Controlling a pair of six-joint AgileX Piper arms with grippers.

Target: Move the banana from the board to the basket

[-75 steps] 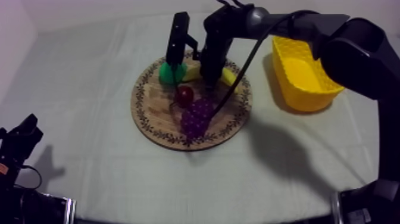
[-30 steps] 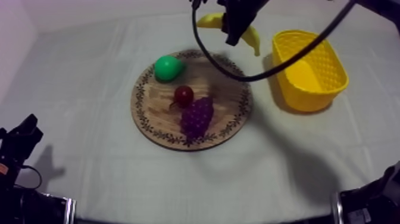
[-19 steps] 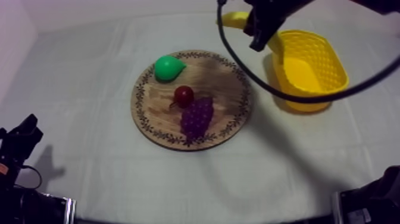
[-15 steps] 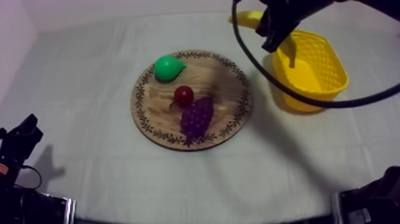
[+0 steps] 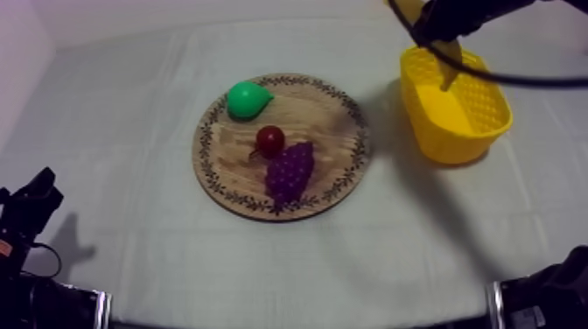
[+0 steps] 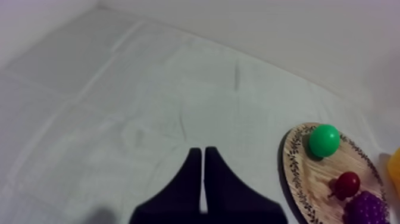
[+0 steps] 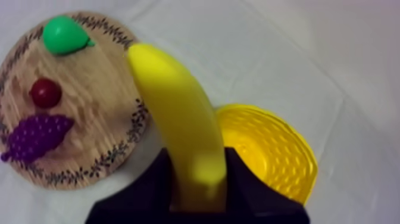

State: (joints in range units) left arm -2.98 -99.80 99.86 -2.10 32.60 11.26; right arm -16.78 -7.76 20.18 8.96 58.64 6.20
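Right gripper (image 7: pixel 197 164) pinches the banana (image 7: pixel 175 107) between both fingers, over the yellow basket (image 7: pixel 280 149); left gripper (image 6: pixel 203 158) fingers pressed together.

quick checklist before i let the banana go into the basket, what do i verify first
1. Grip on the banana: ok. The right gripper is shut on it, with one end sticking out past the gripper.
2. Banana above the basket: cannot tell. The top view puts it over the basket's far end, but how well it is centred is unclear.
3. Basket ready: ok. It stands upright with its open side up.
4. Other fruit out of the way: ok. The pear, small red fruit and grapes lie on the board, apart from the basket.
5. Left gripper out of the way: ok. It is shut and sits away from the board.
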